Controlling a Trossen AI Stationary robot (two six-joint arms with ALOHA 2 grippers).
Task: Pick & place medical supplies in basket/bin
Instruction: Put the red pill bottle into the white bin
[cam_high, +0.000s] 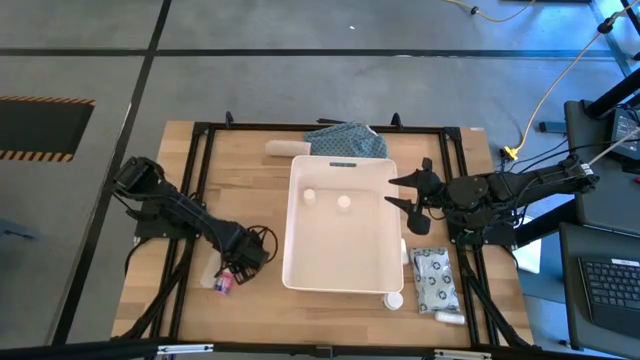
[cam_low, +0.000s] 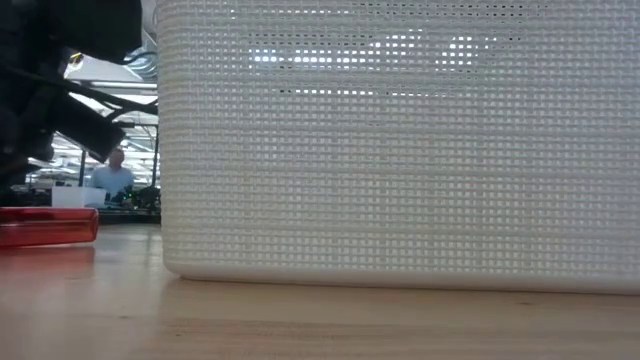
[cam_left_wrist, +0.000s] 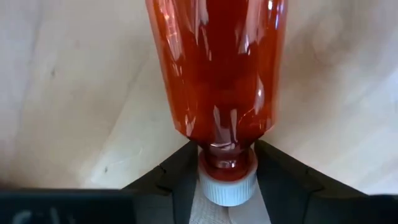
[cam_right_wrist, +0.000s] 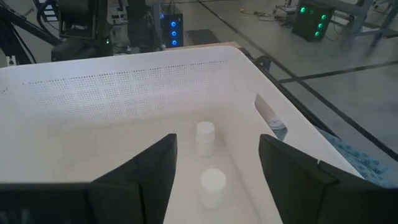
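Observation:
A red bottle (cam_left_wrist: 217, 68) with a white cap (cam_left_wrist: 227, 185) lies on its side on the wooden table, left of the white tub (cam_high: 340, 262); it also shows in the high view (cam_high: 222, 283) and the low view (cam_low: 48, 225). My left gripper (cam_high: 240, 268) is shut on it. My right gripper (cam_high: 408, 191) is open and empty over the tub's right rim. Two small white bottles (cam_right_wrist: 205, 137) (cam_right_wrist: 212, 183) lie in the tub. A grey patterned pouch (cam_high: 433, 278) lies flat to the tub's right. My left gripper pinches the red bottle at its neck and white cap (cam_left_wrist: 214, 163) between its two fingers (cam_left_wrist: 183, 177), one on each side. The fingers come down from above onto the bottle at its cap end. The bottle lies on its side on the table (cam_left_wrist: 74, 93).
A blue-green patterned cloth (cam_high: 346, 141) and a white roll (cam_high: 284, 149) lie beyond the tub's far wall. A white round item (cam_high: 394, 299) and a white tube (cam_high: 450, 317) lie near the tub's near right corner. Black frame rails (cam_high: 195, 180) border the table.

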